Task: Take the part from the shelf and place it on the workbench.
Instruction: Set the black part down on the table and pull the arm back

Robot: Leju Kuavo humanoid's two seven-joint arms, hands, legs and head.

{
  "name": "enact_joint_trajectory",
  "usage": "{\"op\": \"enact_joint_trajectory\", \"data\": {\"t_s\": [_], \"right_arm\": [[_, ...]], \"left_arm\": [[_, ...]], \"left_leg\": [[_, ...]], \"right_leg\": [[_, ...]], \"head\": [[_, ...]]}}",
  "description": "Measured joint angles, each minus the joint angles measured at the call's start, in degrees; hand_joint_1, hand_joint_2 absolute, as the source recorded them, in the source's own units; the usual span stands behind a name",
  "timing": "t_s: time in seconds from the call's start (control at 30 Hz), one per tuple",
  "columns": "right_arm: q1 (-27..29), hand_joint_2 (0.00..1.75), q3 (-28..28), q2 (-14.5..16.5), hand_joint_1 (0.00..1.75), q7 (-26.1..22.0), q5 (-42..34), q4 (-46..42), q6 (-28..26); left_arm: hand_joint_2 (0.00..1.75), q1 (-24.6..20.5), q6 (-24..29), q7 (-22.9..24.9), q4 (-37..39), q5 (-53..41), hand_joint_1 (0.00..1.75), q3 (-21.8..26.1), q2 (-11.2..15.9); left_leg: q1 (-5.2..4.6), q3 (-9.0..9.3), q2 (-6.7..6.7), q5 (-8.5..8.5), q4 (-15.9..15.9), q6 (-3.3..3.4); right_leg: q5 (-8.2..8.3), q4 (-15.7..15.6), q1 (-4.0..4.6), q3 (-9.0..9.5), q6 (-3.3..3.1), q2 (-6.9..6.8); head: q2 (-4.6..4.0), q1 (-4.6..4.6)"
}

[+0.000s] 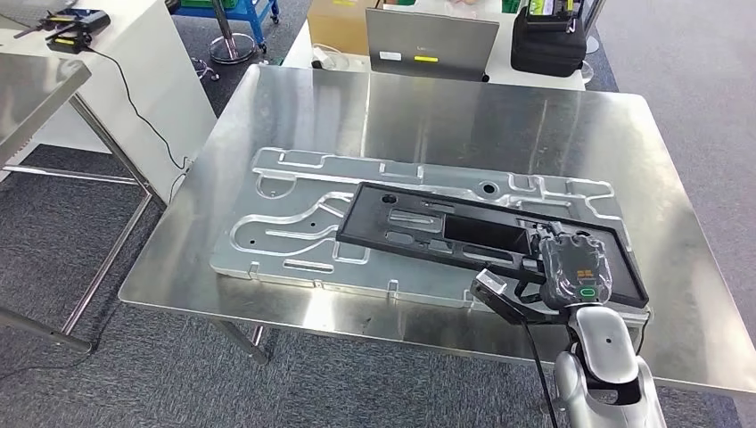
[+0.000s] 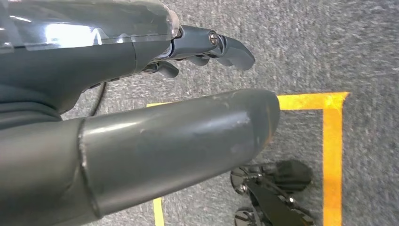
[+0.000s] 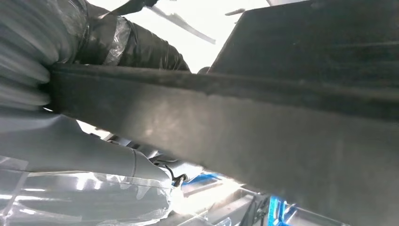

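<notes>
A long black plastic part lies above a silver machined plate on the steel workbench. My right hand grips the part at its near right end; the right wrist view shows the part's dark edge running across between thumb and fingers. My left hand hangs over grey carpet, its fingers apart from the thick thumb, holding nothing.
A laptop and a black case stand on a white table beyond the workbench. A second steel table is at the far left. Yellow floor tape marks the carpet under my left hand.
</notes>
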Motion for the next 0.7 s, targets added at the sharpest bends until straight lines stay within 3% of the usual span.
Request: {"op": "enact_joint_trajectory", "data": {"t_s": [0.07, 0.1, 0.13, 0.17, 0.2, 0.27, 0.33, 0.43, 0.5, 0.6, 0.63, 0.67, 0.7], "right_arm": [[-0.3, 1.75, 0.0, -0.7, 0.87, 0.0, 0.1, 0.9, 0.4], [-0.4, 1.75, 0.0, -1.0, 0.44, 0.1, 0.1, 1.4, 0.5], [-0.4, 1.75, 0.0, -1.3, 0.0, 0.1, 0.3, 1.9, 0.7], [-0.6, 1.75, 0.0, -1.6, 0.0, 0.1, 0.5, 2.6, 1.0], [-0.8, 1.75, 0.0, -2.0, 0.0, 0.0, 0.8, 3.2, 1.3], [-1.5, 1.75, 0.0, -2.8, 0.0, 0.0, 1.2, 4.9, 1.8], [-2.1, 1.75, 0.0, -3.5, 0.0, 0.0, 1.4, 6.3, 2.0], [-2.5, 1.75, 0.0, -4.0, 0.0, -0.1, 1.6, 7.9, 2.2], [-2.6, 1.75, 0.0, -4.2, 0.0, -0.1, 1.6, 8.7, 2.3], [-2.7, 1.75, 0.0, -4.3, 0.0, -0.1, 1.6, 9.6, 2.3], [-2.8, 1.75, 0.0, -4.3, 0.0, -0.1, 1.6, 9.9, 2.3], [-2.8, 1.75, 0.0, -4.3, 0.0, -0.2, 1.6, 10.1, 2.3], [-2.8, 1.75, 0.0, -4.3, 0.0, -0.2, 1.6, 10.2, 2.3]], "left_arm": [[0.87, -0.1, 0.0, 0.0, 0.0, -0.1, 0.0, -0.1, 0.0], [1.31, 0.0, 0.0, 0.0, 0.1, -0.2, 0.0, -0.1, 0.0], [1.75, 0.0, 0.0, 0.0, 0.1, -0.2, 0.0, -0.2, 0.0], [1.75, 0.0, -0.1, 0.1, 0.1, -0.3, 0.0, -0.3, 0.0], [1.75, 0.0, -0.1, 0.3, 0.1, -0.4, 0.0, -0.3, 0.0], [0.87, 0.0, 0.0, 0.7, 0.1, -0.5, 0.0, -0.6, 0.0], [0.0, -0.1, 0.0, 1.1, 0.2, -0.4, 0.0, -0.8, 0.2], [0.0, -0.1, 0.1, 1.5, 0.2, -0.2, 0.0, -0.9, 0.3], [0.0, -0.1, 0.1, 1.8, 0.2, -0.1, 0.0, -0.9, 0.3], [0.0, -0.1, 0.3, 2.3, 0.2, 0.2, 0.0, -0.9, 0.4], [0.0, -0.1, 0.4, 2.4, 0.2, 0.3, 0.0, -0.9, 0.4], [0.0, 0.0, 0.4, 2.5, 0.2, 0.5, 0.0, -0.9, 0.4], [0.0, 0.0, 0.4, 2.6, 0.2, 0.7, 0.0, -0.9, 0.4]], "left_leg": [[0.1, 0.32, 0.0, -0.08, -0.2, -0.03], [0.14, 0.34, 0.0, -0.25, -0.1, -0.11], [0.21, 0.37, -0.02, -0.48, 0.1, -0.27], [0.36, 0.4, -0.04, -0.81, 0.4, -0.52], [0.55, 0.43, -0.07, -1.23, 0.9, -0.83], [0.77, 0.22, -0.13, -2.24, 2.2, -1.57], [0.62, -0.3, -0.2, -2.96, 3.3, -2.32], [0.64, -0.51, -0.22, -3.4, 3.8, -3.07], [0.81, -1.5, -0.09, -5.1, 6.3, -3.5], [0.87, -6.44, 0.04, -9.92, 16.5, -3.95], [0.87, -7.84, 0.04, -10.62, 19.2, -3.9], [0.85, -8.32, 0.04, -10.32, 20.0, -3.73], [0.82, -7.68, 0.03, -9.0, 18.6, -3.43]], "right_leg": [[-3.15, 6.6, -0.53, -3.4, 0.7, 0.01], [-4.09, 9.7, -0.83, -5.2, 1.09, -0.01], [-3.94, 11.1, -1.11, -6.29, 1.46, -0.03], [-2.58, 10.4, -1.4, -6.32, 1.83, -0.06], [-0.35, 7.7, -1.69, -5.36, 2.2, -0.09], [3.03, 1.2, -2.06, -2.51, 2.72, -0.01], [3.27, -1.1, -1.97, -1.66, 2.11, 0.2], [3.03, -1.0, -1.71, -1.87, 0.64, 0.27], [3.07, -1.2, -1.76, -1.66, -0.06, 0.16], [2.98, -1.3, -1.55, -1.5, -0.63, -0.04], [2.98, -1.3, -1.4, -1.46, -0.7, -0.07], [2.99, -1.3, -1.24, -1.37, -0.74, -0.09], [3.02, -1.3, -1.07, -1.25, -0.77, -0.08]], "head": [[0.0, 0.01], [0.0, 0.01], [0.0, 0.01], [0.0, 0.01], [0.0, 0.01], [0.0, 0.01], [0.0, -0.07], [0.0, -0.14], [0.0, -0.14], [0.0, -0.13], [0.0, -0.14], [0.0, -0.14], [0.0, -0.14]]}}
